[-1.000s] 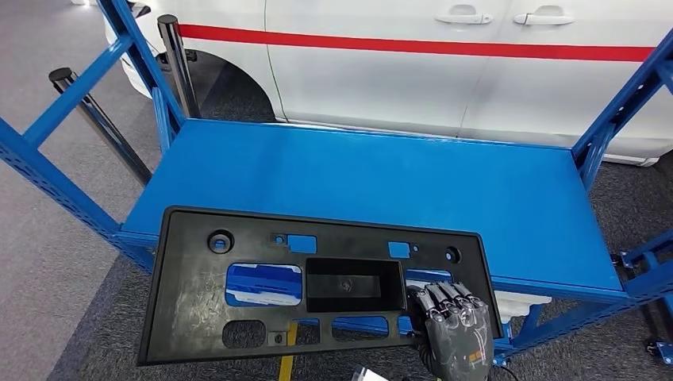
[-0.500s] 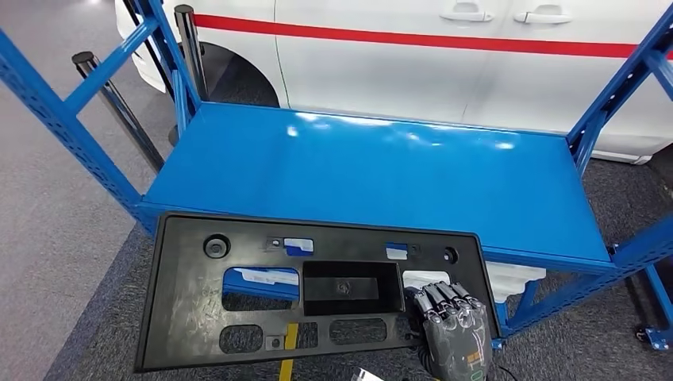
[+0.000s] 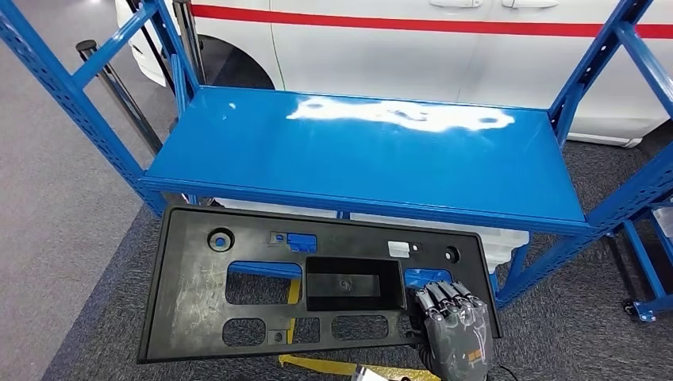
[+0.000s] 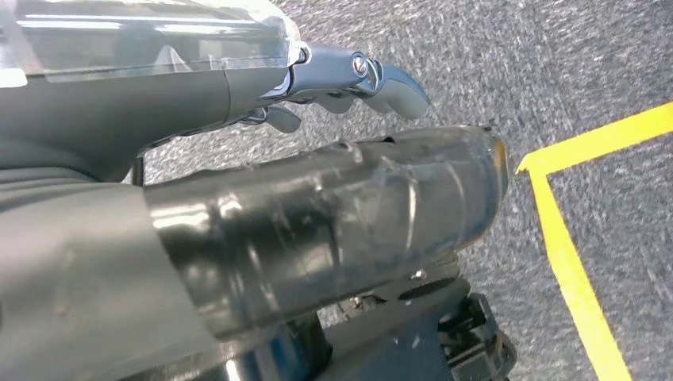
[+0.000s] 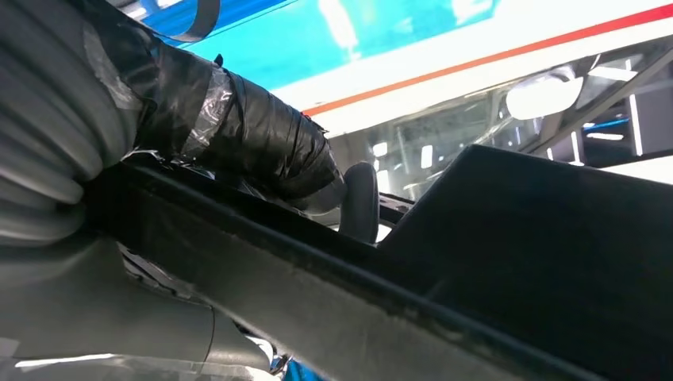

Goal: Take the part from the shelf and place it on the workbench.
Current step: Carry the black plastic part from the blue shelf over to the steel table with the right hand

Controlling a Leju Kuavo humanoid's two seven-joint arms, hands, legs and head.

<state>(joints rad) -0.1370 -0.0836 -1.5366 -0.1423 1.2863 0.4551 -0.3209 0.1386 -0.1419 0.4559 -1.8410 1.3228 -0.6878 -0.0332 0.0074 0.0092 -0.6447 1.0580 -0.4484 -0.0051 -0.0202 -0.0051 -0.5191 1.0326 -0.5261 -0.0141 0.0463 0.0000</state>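
Though without readable lettering, black part [image 3: 238, 294] in right hand [image 3: 452, 329], fingers [image 3: 444, 295] curled over its edge.

car workshop, blue racking [image 3: 365, 159] (white car [image 3: 444, 55])

The part [image 3: 238, 294] is a wide, flat black plastic panel with rectangular cut-outs, small round holes and a recessed box near its middle. It is held roughly level, clear of the blue shelf [image 3: 373, 155] and just in front of its front edge, above grey carpet. Scuffs mark its left half.
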